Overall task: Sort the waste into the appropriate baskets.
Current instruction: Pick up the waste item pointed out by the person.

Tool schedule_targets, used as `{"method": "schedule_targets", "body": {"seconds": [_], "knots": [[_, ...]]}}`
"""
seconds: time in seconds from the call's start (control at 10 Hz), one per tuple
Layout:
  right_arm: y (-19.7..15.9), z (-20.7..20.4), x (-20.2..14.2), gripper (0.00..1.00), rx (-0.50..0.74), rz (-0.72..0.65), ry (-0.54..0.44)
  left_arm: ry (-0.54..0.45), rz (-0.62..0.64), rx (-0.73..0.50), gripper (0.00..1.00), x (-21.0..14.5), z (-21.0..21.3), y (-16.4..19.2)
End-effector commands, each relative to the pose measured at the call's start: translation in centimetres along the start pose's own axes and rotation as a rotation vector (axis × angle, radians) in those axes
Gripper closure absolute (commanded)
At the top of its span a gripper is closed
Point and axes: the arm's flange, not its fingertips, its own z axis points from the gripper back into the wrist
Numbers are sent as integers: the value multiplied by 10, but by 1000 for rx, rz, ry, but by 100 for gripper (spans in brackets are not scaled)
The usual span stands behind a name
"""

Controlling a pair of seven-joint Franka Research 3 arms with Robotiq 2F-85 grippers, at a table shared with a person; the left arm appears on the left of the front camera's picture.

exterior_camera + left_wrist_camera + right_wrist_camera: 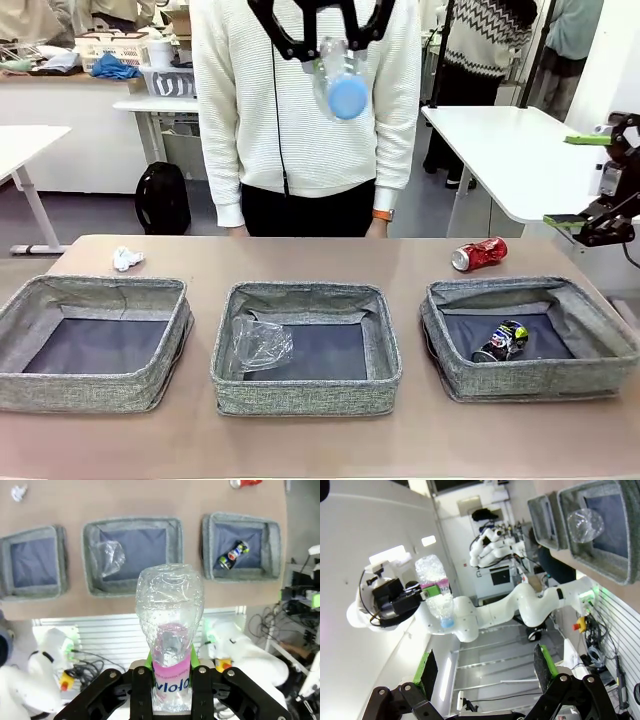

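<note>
While the left gripper (171, 670) clamps the blue-capped bottle (338, 75) at top centre, the clear bottle (262, 343) in the middle basket (305, 395) and the black can (502, 340) in the right basket (530, 380) are sorted. The red can (480, 254), upper right, and the paper wad (126, 259), upper left, lie unsorted on the table (320, 440). The right gripper (485, 672) stands wide and empty.

Above the middle basket (305, 345), the front view's top edge cut off the left gripper (333, 48). Its fingers (141, 692) hid part of the bottle's (170, 605) label.
</note>
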Motion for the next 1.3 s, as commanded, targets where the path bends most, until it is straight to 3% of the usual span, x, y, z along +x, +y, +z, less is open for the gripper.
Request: {"method": "schedule_targets", "body": {"seconds": [0.0,1.2], "knots": [[2,-1,-1,0,12,5,-1,28,19,-19,77,-2,-3,-4],[2,-1,-1,0,12,5,-1,28,19,-19,77,-2,-3,-4]]}}
